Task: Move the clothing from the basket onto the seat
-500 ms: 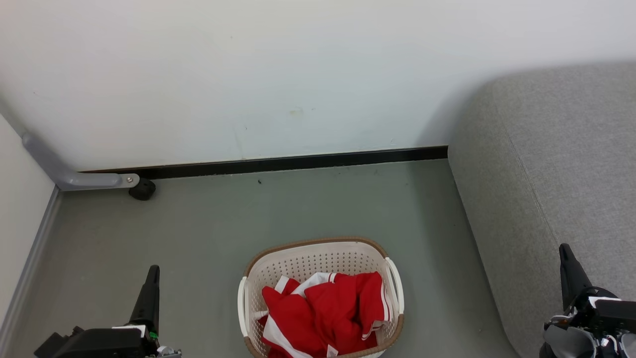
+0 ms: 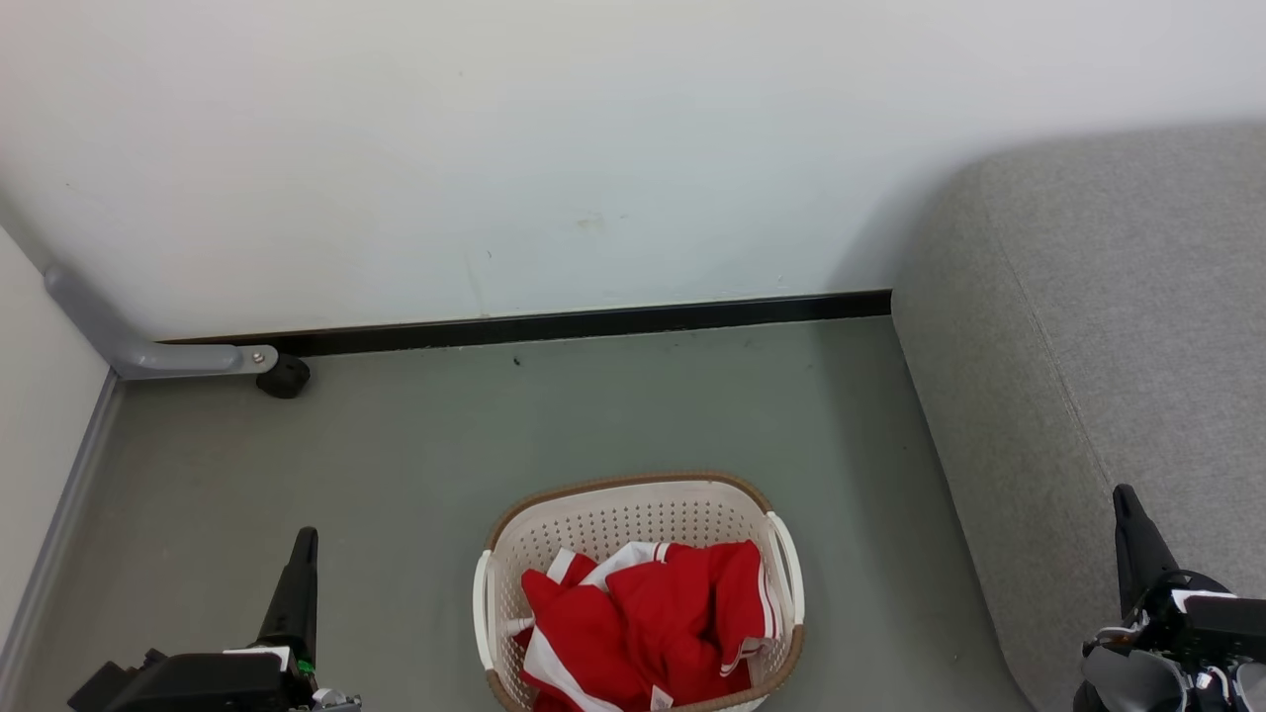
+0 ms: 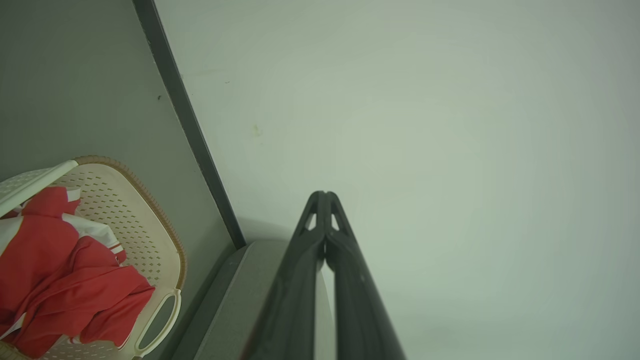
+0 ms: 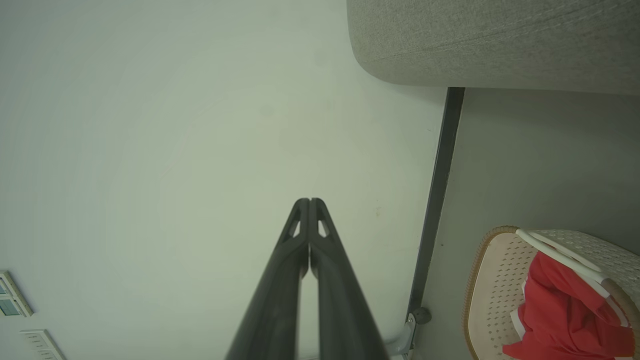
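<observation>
The red clothing (image 2: 643, 623) lies crumpled in the basket (image 2: 633, 485), which stands on the floor (image 2: 396, 475) between the two arms, with the grey seat (image 2: 1108, 346) off to the robot's right. The left gripper (image 2: 305, 539) and right gripper (image 2: 1123, 499) each hang to one side of the basket, fingers pressed together on nothing.

From where I stand, the main worry is a shallow pinch: the pieces look tangled, so a grab at one fold could drag a second piece half out and drop it on the floor short of the seat. A finger could also snag a side handle or a hole in the wall of the basket and tip or drag it, since it looks light.

The basket's long axis runs parallel to the wall (image 2: 593, 148), handles left and right. The heap fills its near half; its near edge is cut off in the head view, so I'd guess it lies along that same line.
</observation>
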